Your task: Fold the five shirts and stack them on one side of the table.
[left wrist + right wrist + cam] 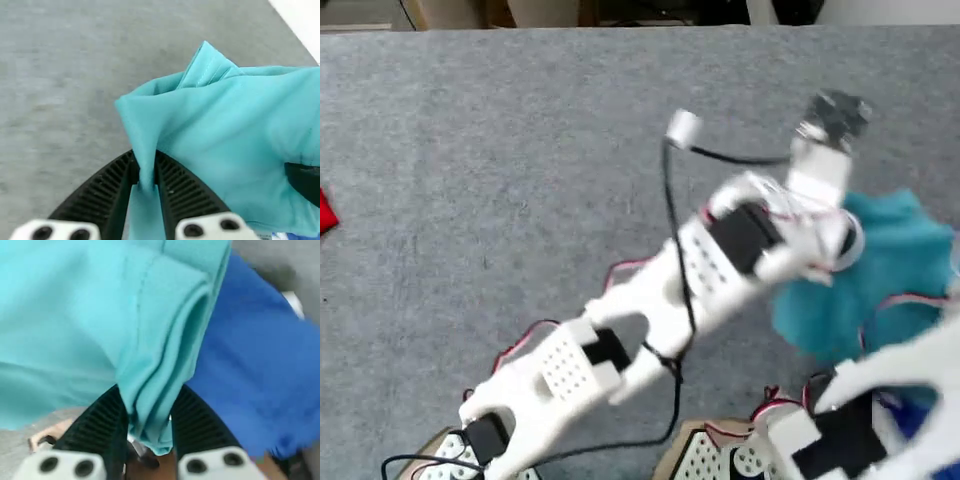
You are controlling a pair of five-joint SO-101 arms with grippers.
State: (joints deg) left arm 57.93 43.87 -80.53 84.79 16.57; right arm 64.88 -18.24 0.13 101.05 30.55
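Note:
A teal shirt [895, 265] hangs bunched at the table's right side, held between both arms. In the left wrist view my left gripper [145, 181] is shut on a pinched fold of the teal shirt [225, 145], and the cloth spreads away from the black fingers [176, 186]. My right gripper [149, 426] is shut on a thick rolled edge of the teal shirt [75, 325]. A blue shirt [250, 365] lies beneath it, and part of it shows at the near right corner [912, 418]. The left arm [720, 260] stretches diagonally across the table to the shirt.
The table is covered with grey cloth [520, 150]. A red piece of fabric [325, 212] pokes in at the left edge. The right arm [880, 390] rises from the near right corner. Cables trail along both arms.

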